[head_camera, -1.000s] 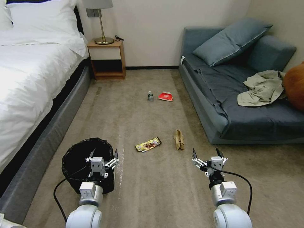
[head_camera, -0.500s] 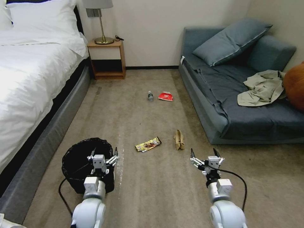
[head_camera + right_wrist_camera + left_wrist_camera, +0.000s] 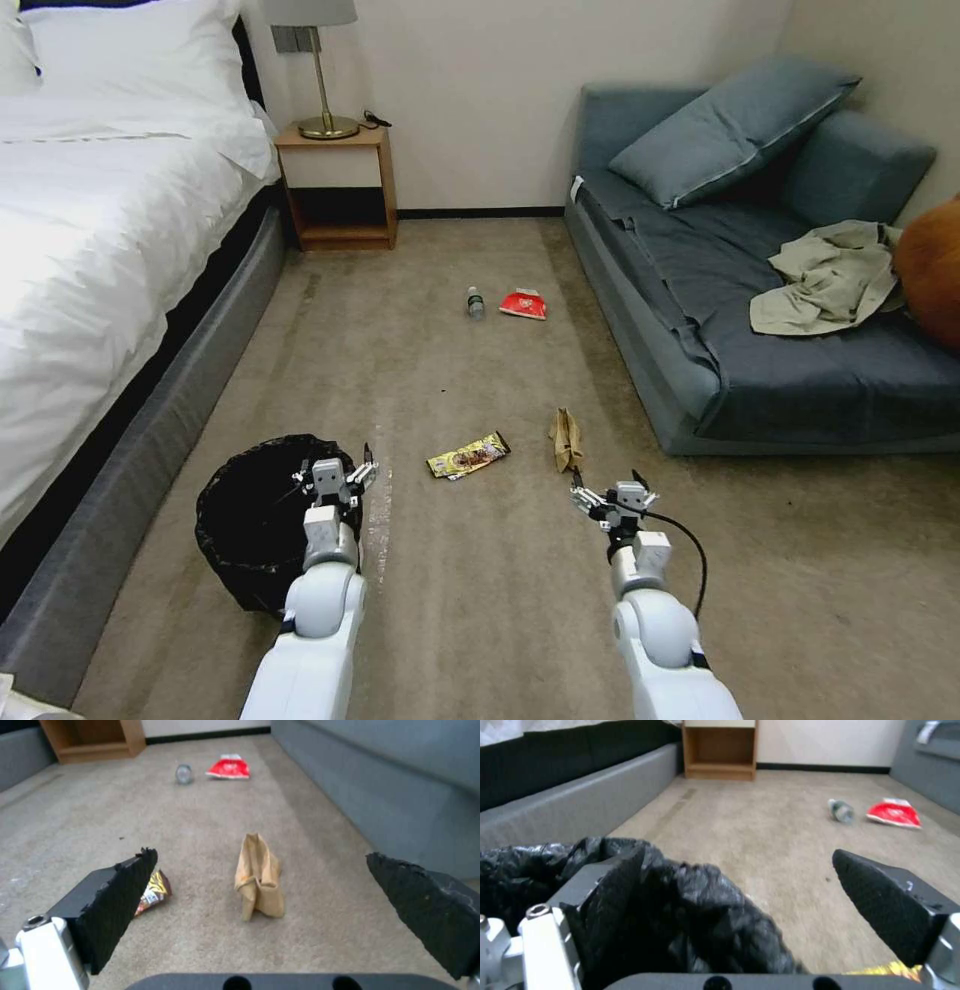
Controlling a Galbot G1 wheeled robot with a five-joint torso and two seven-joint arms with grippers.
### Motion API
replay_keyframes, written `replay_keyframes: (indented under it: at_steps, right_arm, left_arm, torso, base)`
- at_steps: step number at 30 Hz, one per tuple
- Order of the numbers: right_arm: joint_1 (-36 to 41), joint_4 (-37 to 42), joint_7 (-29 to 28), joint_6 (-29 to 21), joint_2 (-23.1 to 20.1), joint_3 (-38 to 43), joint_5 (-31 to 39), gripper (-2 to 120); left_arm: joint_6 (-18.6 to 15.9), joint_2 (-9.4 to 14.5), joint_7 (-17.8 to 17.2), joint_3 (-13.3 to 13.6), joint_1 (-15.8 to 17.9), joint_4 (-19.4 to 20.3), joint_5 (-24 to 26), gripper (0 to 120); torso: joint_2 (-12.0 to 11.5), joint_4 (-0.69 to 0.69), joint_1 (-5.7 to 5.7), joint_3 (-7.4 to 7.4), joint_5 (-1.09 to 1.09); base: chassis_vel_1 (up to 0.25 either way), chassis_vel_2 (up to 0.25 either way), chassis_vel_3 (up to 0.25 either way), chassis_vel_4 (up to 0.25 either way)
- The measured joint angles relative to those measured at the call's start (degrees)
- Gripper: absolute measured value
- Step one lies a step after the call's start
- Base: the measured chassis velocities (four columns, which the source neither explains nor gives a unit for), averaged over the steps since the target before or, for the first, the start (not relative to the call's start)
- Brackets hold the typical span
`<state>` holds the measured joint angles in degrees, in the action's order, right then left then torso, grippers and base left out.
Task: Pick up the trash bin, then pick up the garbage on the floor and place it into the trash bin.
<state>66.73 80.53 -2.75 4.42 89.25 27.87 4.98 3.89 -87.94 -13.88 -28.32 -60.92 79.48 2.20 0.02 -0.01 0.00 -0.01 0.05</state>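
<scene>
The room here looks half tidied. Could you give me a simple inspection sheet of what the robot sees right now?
Surface: beige carpet, marked with a pale streak.
Job's things: bin with black bag by the bed; wrapper, paper bag, bottle and red packet all on the floor.
Clutter: beige garment on the sofa.
Hands: left hand open at the bin's rim; right hand open, just short of the paper bag.
Cables: black cable looping off the right arm.
Surroundings: bed, nightstand, lamp, sofa.
</scene>
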Motion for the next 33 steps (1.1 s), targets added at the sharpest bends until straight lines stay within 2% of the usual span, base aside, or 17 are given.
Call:
replay_keyframes:
  at_steps: [2,4,9,12,13,14,17,18,19,20,21,22,24,27,31,32,33]
  right_arm:
    - [-1.01,-1.56,-0.09,0.25,0.19,-0.24,0.23,100]
    - [-1.09,-1.74,-0.12,0.28,0.19,-0.20,0.26,100]
    - [-1.15,-1.75,-0.12,0.25,-0.04,-0.29,0.49,100]
    - [-1.08,1.04,-0.08,-1.53,-2.84,-0.23,2.30,100]
    - [-1.04,1.90,-0.09,-2.06,-3.65,-0.10,2.80,100]
    - [-0.87,5.87,-0.11,-3.98,-7.67,0.41,4.63,100]
    - [-0.95,6.61,-0.13,-4.05,-8.88,0.41,4.82,100]
    - [-0.87,8.32,-0.11,-5.18,-10.23,0.43,5.81,100]
    - [-0.87,8.32,-0.11,-5.18,-10.23,0.43,5.81,100]
    - [-0.89,10.60,-0.10,-6.39,-11.30,0.76,6.88,100]
    - [-0.89,10.60,-0.10,-6.39,-11.30,0.76,6.88,100]
    - [-0.79,13.08,-0.09,-8.09,-12.48,1.03,8.34,100]
    - [-0.71,16.01,-0.11,-9.89,-13.91,1.43,9.83,100]
    - [-0.27,20.02,-0.08,-12.30,-14.51,1.40,11.23,100]
    - [-0.24,20.50,-0.07,-12.95,-14.03,1.03,11.12,100]
    - [-0.26,20.35,-0.04,-12.95,-13.77,0.79,10.76,100]
    - [-0.26,20.35,-0.04,-12.95,-13.77,0.79,10.76,100]
  left_arm:
    - [0.27,-0.16,-1.23,0.24,2.44,-2.97,0.15,100]
    - [0.31,-0.18,-1.46,0.28,2.83,-3.57,0.18,100]
    - [0.30,-0.19,-1.54,0.28,2.86,-3.89,0.28,100]
    - [-0.31,0.19,-1.66,0.65,2.85,-3.41,0.93,100]
    - [-0.63,0.45,-1.67,0.83,2.74,-2.81,1.22,100]
    - [-1.72,1.71,-1.73,1.93,2.22,0.65,2.58,100]
    - [-2.48,2.55,-1.66,2.75,1.87,3.16,3.53,100]
    - [-3.96,4.04,-1.42,4.12,1.11,7.19,5.22,100]
    - [-3.96,4.04,-1.42,4.12,1.11,7.19,5.22,100]
    - [-4.91,5.12,-1.39,5.00,0.66,10.21,6.37,100]
    - [-4.91,5.12,-1.39,5.00,0.66,10.21,6.37,100]
    - [-6.12,6.29,-1.26,6.14,0.06,13.50,7.73,100]
    - [-7.39,7.70,-1.07,7.40,-0.56,17.45,9.27,100]
    - [-7.94,8.17,-0.91,7.86,-0.87,18.73,9.88,100]
    - [-7.96,8.21,-0.92,7.87,-0.89,18.87,9.90,100]
    - [-8.89,8.43,-0.86,7.42,-0.91,19.50,11.09,100]
    - [-8.89,8.43,-0.86,7.42,-0.91,19.50,11.09,100]
  torso:
    - [0.01,-0.01,0.00,-0.01,0.01]
    - [0.01,-0.01,0.00,-0.01,-0.02]
    - [0.00,0.02,0.00,0.00,-0.04]
    - [-0.04,0.05,0.01,0.03,-0.05]
    - [-0.04,0.05,0.01,0.04,-0.09]
    - [-0.03,0.00,0.01,0.03,-0.14]
    - [-0.03,0.01,0.00,0.01,-0.11]
    - [-0.04,0.00,0.01,0.04,0.01]
    - [-0.04,0.00,0.01,0.04,0.01]
    - [-0.03,0.03,0.00,0.01,-0.08]
    - [-0.03,0.03,0.00,0.01,-0.08]
    - [-0.03,0.03,0.01,0.02,-0.05]
    - [-0.03,0.02,0.00,0.00,-0.06]
    - [-0.02,0.02,0.00,0.01,-0.08]
    - [-0.03,0.02,0.01,0.01,-0.01]
    - [-0.03,-0.01,0.00,0.01,-0.12]
    - [-0.03,-0.01,0.00,0.01,-0.12]
  base:
    - [0.000,0.000,0.000,0.000]
    - [0.000,0.000,0.000,0.000]
    - [0.000,0.000,0.000,0.000]
    - [0.000,0.000,0.000,0.000]
    - [0.000,0.000,0.000,0.000]
    - [0.000,0.000,0.000,0.000]
    - [0.000,0.000,0.000,0.000]
    - [0.000,0.000,0.000,0.000]
    - [0.000,0.000,0.000,0.000]
    - [0.000,0.000,0.000,0.000]
    - [0.000,0.000,0.000,0.000]
    - [0.000,0.000,0.000,0.000]
    - [0.000,0.000,0.000,0.000]
    - [0.000,0.000,0.000,0.000]
    - [0.000,0.000,0.000,0.000]
    - [0.000,0.000,0.000,0.000]
    - [0.000,0.000,0.000,0.000]
